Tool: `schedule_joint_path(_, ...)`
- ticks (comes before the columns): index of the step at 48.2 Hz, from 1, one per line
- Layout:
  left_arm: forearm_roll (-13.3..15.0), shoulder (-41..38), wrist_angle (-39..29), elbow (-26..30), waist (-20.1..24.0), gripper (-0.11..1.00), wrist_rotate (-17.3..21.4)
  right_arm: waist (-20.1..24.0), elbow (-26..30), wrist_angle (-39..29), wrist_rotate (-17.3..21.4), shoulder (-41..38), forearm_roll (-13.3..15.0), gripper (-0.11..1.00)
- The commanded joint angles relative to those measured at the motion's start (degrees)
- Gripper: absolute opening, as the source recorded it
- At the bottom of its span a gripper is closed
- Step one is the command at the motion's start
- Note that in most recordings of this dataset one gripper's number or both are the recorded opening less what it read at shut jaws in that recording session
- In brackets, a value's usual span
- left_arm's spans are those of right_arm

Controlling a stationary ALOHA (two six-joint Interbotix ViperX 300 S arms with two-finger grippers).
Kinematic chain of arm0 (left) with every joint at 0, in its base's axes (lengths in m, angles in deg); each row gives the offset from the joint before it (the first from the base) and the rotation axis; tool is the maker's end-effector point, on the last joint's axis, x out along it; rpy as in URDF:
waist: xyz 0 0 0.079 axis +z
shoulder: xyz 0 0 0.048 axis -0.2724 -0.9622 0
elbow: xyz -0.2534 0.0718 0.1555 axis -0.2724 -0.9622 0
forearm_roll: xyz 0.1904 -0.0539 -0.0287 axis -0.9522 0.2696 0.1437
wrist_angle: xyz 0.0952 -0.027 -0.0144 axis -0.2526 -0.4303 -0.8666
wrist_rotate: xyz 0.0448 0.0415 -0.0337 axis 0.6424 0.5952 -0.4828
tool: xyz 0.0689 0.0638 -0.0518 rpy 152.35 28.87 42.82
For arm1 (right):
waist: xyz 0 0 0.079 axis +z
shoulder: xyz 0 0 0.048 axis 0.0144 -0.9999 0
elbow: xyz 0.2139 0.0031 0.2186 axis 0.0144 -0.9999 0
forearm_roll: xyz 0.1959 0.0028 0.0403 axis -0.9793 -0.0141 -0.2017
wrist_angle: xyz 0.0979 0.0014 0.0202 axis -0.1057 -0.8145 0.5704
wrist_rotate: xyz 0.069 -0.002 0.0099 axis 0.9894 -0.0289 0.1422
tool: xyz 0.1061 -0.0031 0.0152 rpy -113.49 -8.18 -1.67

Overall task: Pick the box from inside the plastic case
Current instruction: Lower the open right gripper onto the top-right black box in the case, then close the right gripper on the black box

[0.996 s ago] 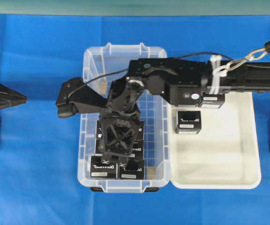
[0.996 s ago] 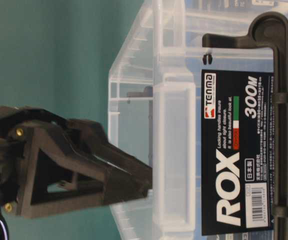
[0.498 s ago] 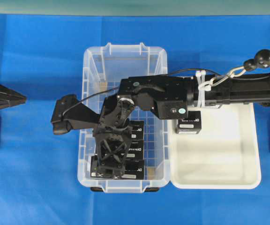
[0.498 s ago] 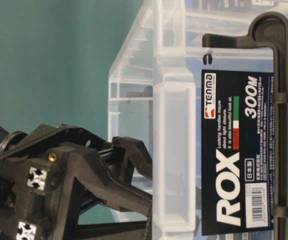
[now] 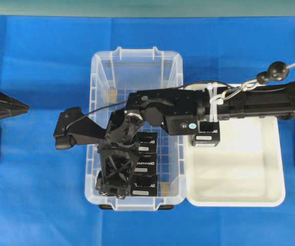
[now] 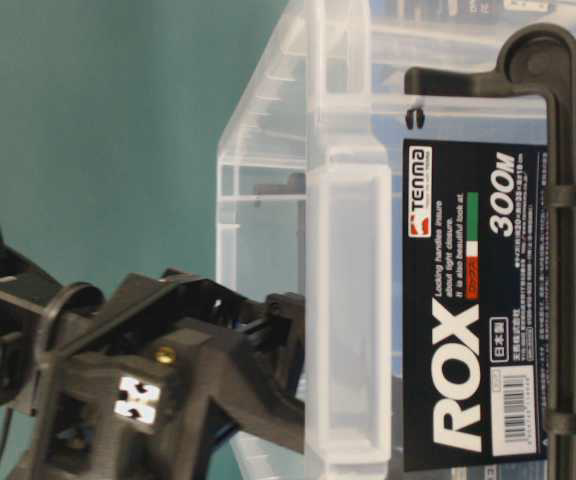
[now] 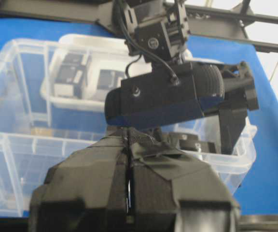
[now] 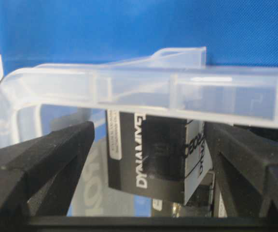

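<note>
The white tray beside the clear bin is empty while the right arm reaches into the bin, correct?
Not quite. The white tray is not empty: the overhead view shows a black box in it. The rest holds: the right gripper reaches into the clear bin.

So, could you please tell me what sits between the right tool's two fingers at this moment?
In the right wrist view, a black box with white lettering stands between the right tool's open fingers, just below the plastic case's rim.

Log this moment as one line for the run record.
right pincer: open, straddling small black box | clear plastic case: boxes inside | left pincer: shut, idle
</note>
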Motion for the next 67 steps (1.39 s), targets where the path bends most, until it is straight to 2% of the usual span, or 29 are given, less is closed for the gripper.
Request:
schedule_joint_path(1,-0.09,-0.35,0.26,1.58,-0.09,-0.06,0.00,0.97,-0.53,0.35,-0.18,-0.79,-0.26,1.00)
schedule_joint_path(9,-0.09,-0.35,0.18,1.23,0.00,-0.06,0.00,1.32,-2.11,1.05,-0.09,-0.88,0.44,1.00)
schedule_joint_path(23,-0.09,-0.35,0.26,1.14,0.00,-0.06,0.00,0.44,-4.39,4.13,0.53,-0.26,6.24,1.00)
schedule_joint_path(57,-0.09,-0.35,0.26,0.97,0.18,-0.06,0.00,-0.62,-3.08,3.96,0.62,0.79,6.42,0.98)
schedule_joint_path(61,0.00,-0.35,0.26,1.05,0.18,-0.06,0.09,-0.53,-2.99,3.87,0.53,1.14,6.42,0.95)
schedule_joint_path(67,-0.09,-0.35,0.18,0.97,0.35,-0.06,0.00,-0.62,-3.08,3.25,0.44,1.32,6.42,0.79)
